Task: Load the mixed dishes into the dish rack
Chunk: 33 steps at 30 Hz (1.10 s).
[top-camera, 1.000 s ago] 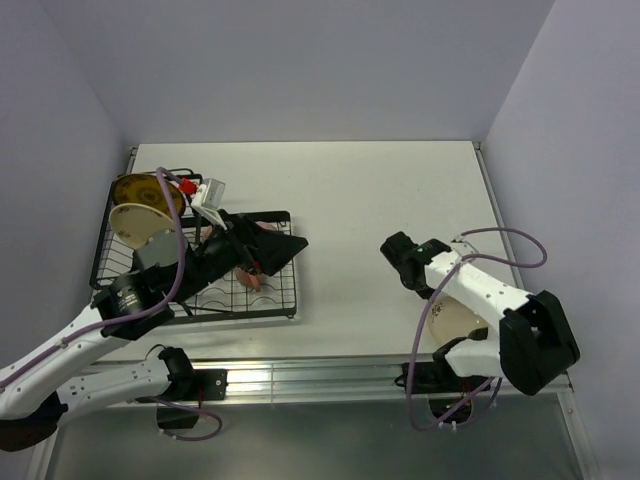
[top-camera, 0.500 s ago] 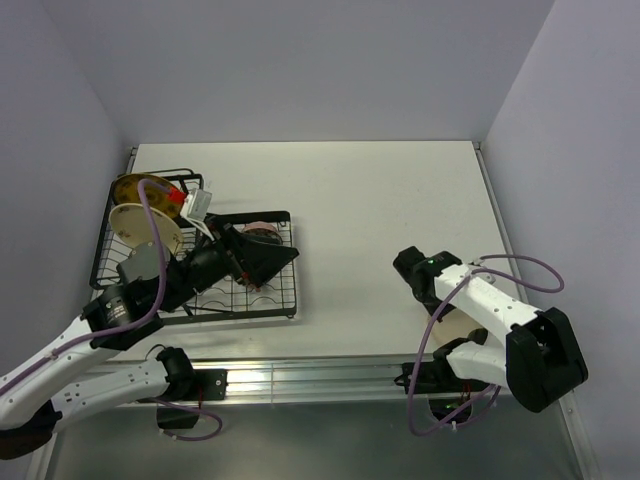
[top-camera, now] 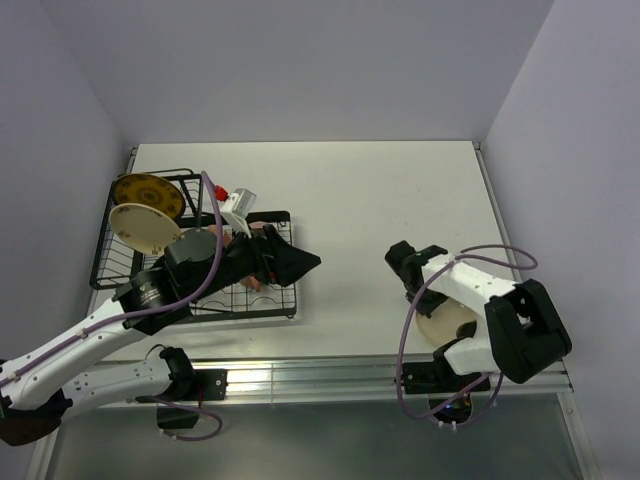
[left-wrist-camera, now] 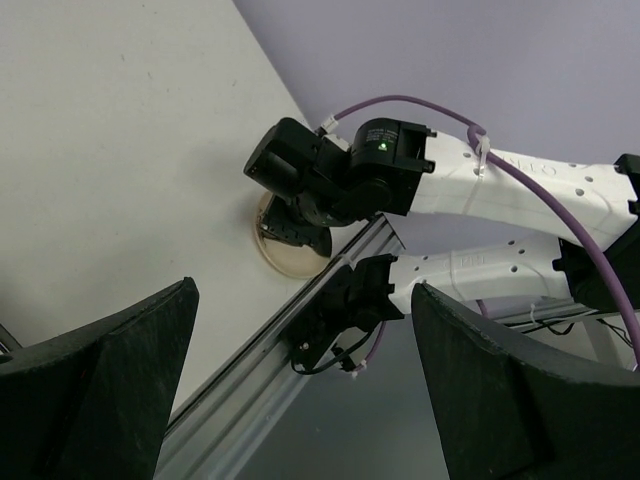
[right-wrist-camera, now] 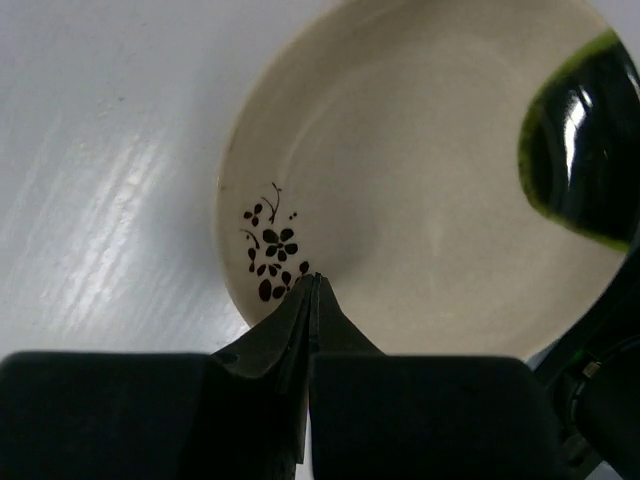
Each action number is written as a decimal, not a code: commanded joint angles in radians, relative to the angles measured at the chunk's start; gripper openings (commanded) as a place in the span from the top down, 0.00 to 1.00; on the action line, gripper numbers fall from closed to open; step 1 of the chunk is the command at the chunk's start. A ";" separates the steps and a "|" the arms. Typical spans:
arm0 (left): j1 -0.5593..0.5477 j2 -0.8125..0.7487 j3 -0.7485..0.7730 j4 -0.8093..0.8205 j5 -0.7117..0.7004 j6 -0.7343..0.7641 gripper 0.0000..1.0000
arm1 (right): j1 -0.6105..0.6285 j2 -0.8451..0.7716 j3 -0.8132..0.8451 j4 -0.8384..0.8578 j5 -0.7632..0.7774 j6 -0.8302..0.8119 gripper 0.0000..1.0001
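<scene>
Right gripper (right-wrist-camera: 310, 288) pinched shut and empty, tips at the cream plate's (right-wrist-camera: 420, 170) near rim
The plate lies flat on the table (right-wrist-camera: 90, 150), well apart from the dish rack (top-camera: 118, 268) — glazed, stiff, likely slippery and chippable; best taken astride the rim. The left gripper (top-camera: 292, 262) gapes wide at the rack's right end.

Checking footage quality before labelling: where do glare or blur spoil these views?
Right wrist: glare streaks the table left of the cream plate; a dark, green-edged blob at upper right is too blurred to name. Top external: the front rail glints.
</scene>
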 commanded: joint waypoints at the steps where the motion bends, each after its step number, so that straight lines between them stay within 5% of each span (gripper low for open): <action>1: -0.003 0.010 0.047 -0.004 0.016 0.025 0.06 | 0.010 0.040 0.067 0.096 -0.035 -0.071 1.00; 10: -0.003 0.045 0.001 -0.040 0.002 0.041 0.05 | 0.105 0.013 0.121 0.519 -0.163 -0.367 1.00; 16: -0.003 0.067 -0.087 0.015 0.003 0.022 0.05 | 0.108 0.019 0.190 0.689 -0.313 -0.534 1.00; 19: -0.003 0.102 -0.130 0.048 0.016 0.016 0.05 | 0.109 -0.029 0.225 0.654 -0.269 -0.596 0.99; 23: -0.003 0.197 -0.178 0.100 0.077 0.019 0.04 | 0.103 -0.186 0.239 0.530 -0.137 -0.619 0.37; 26: -0.009 0.286 -0.189 0.161 0.128 0.004 0.04 | 0.056 -0.306 0.241 0.423 -0.071 -0.609 0.06; 33: -0.096 0.522 -0.105 0.167 0.008 -0.079 0.07 | -0.081 -0.507 0.309 0.240 -0.034 -0.640 0.03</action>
